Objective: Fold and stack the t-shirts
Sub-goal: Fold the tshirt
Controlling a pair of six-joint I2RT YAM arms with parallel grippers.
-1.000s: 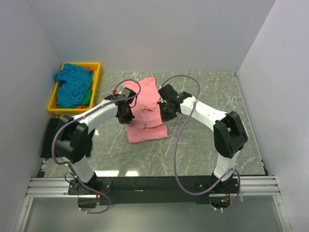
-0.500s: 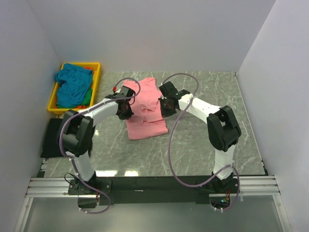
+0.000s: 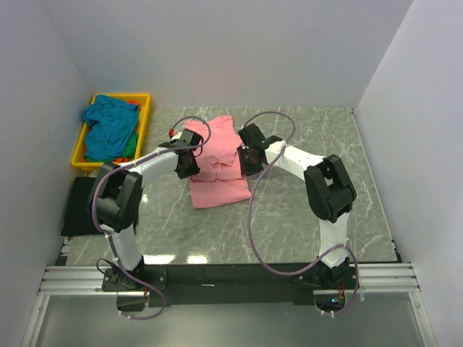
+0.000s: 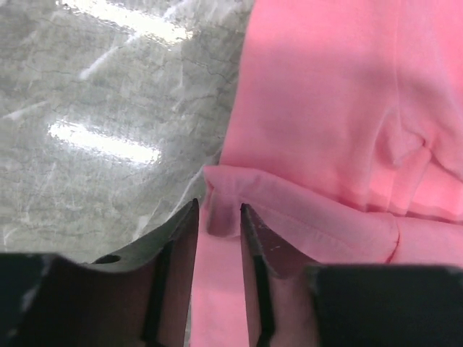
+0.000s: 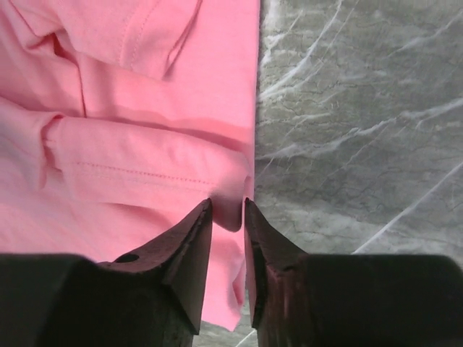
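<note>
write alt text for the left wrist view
The left gripper has its two dark fingers slightly apart, a folded edge of the salmon pink t-shirt between them. The shirt fills the right of the view; grey marbled table with glare is on the left.

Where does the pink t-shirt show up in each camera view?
Top external: pink t-shirt lies near the centre of the picture.
Left wrist: pink t-shirt fills the right side.
Right wrist: pink t-shirt fills the left side.
Shared landmark: the grey marble tabletop bordering the shirt's edge.
</note>
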